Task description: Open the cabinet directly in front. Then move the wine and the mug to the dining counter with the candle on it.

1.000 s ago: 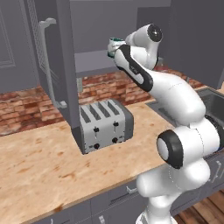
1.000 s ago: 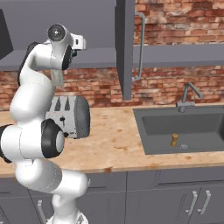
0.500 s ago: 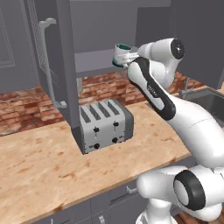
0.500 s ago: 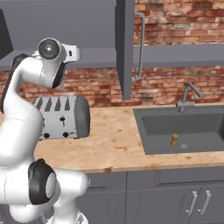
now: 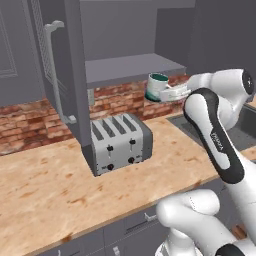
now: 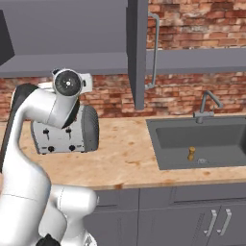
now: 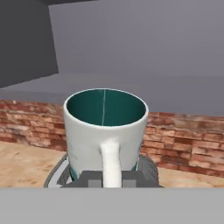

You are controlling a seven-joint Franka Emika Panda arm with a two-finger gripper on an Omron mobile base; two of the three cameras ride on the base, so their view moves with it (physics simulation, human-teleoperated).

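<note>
Arm swung rightward since earlier frame, mug carried along. Left base view: mug [image 5: 159, 87] aloft right of toaster [image 5: 119, 143], below open cabinet [image 5: 131, 68]. Right base view: toaster on table [image 6: 126, 154], sink [image 6: 199, 142] right. Hand view: fingers [image 7: 130, 177] pinching mug handle.

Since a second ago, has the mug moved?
Yes. In the left base view the mug, held in the gripper, has swung right, away from the cabinet door and toaster, which kept their places.

The white mug [image 7: 105, 131] with its teal inside is sitting upright in the air. The grey cabinet [image 5: 60, 65] is standing open behind it.
</note>
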